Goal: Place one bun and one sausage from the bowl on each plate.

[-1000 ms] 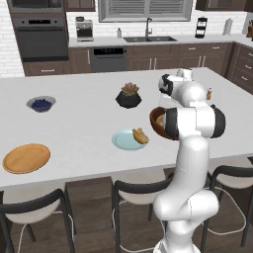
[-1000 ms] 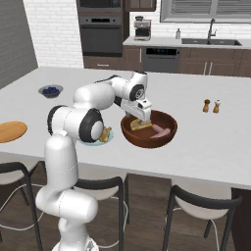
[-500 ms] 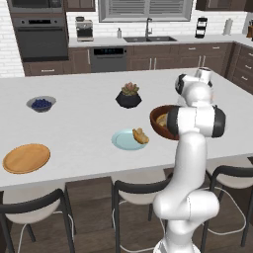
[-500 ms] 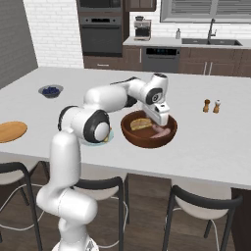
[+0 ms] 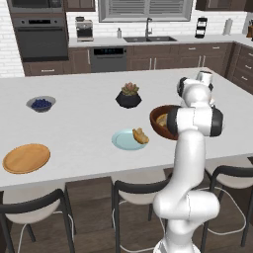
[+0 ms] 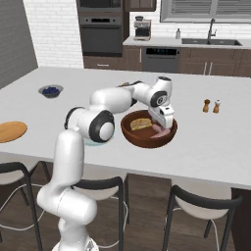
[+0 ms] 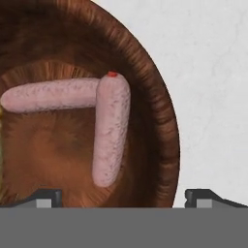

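your gripper [image 6: 164,119] is hanging over the bowl [image 6: 131,136] with its jaws spread wide apart and nothing between them. in the hand view the two fingertips [image 7: 46,196] are poking up at the bottom, one over the bowl's inside and one out past the rim [image 7: 164,126]. two sausages [image 7: 110,131] are lying in there touching at one end like an L, and the far end of the second sausage [image 7: 48,94] is getting close to the frame edge. a sliver of something yellowish at the left edge is cut off, can't tell what it is.

from the right base view a bun [image 6: 140,123] is sitting in the bowl beside the hand. your own arm is covering half the bowl in the left base view and most of the blue plate [image 6: 93,142] in the right one. the left view is showing that blue plate [image 5: 123,140] with a bun on its edge [image 5: 141,136]. the wooden plate [image 5: 26,158] is sitting well apart, toward the counter's near left corner.
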Controlling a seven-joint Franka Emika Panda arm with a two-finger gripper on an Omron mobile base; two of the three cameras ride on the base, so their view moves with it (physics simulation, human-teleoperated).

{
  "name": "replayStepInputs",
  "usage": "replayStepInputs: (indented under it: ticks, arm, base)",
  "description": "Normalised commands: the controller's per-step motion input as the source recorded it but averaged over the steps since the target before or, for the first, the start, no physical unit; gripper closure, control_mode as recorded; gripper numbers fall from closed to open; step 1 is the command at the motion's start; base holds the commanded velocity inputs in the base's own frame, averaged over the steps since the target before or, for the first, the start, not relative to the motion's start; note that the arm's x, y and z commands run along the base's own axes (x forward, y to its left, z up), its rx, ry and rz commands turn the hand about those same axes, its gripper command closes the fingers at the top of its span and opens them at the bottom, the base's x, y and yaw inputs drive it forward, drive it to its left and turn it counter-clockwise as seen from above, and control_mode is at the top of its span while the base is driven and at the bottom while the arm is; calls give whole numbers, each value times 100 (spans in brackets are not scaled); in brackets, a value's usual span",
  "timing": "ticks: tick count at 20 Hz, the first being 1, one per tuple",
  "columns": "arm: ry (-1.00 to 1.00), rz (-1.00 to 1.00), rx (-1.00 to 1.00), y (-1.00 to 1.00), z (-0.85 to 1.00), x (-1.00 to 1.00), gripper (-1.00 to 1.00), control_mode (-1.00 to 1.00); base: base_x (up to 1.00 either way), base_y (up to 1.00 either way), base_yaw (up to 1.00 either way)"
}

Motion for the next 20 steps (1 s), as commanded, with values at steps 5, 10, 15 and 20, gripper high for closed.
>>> replayStepInputs:
  ticks: [5, 10, 15, 20]
  arm:
    - [0, 0, -12, 0, -36, 0, -100, -100]
    - [1, 0, -11, 0, -31, 0, -100, -100]
    - [4, 0, -8, 0, -21, 0, -100, -100]
    - [3, 0, -3, 0, -11, 2, -100, -100]
  base:
    - [0, 0, 0]
    - [0, 0, 0]
    - [0, 0, 0]
    - [0, 0, 0]
